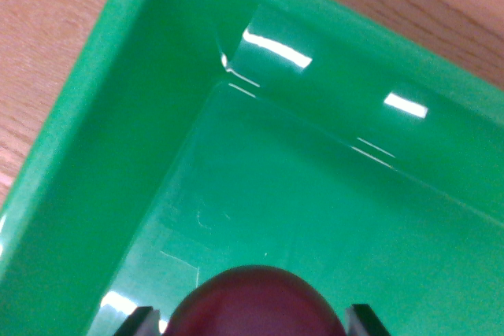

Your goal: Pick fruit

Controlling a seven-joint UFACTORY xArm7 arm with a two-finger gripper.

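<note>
A dark red, rounded fruit (250,303) fills the bottom middle of the wrist view. My gripper (250,322) is shut on it, with one dark fingertip (135,322) at its left and the other at its right. Fruit and gripper are over the inside of a glossy green bin (102,139), near one of its corners. I cannot tell whether the fruit touches the bin's floor. The lower part of the fruit is cut off by the picture's edge.
The bin's sloping walls rise at the left and along the top right, meeting at a corner (228,60). A wooden table top (47,29) shows outside the bin, at the upper left and upper right.
</note>
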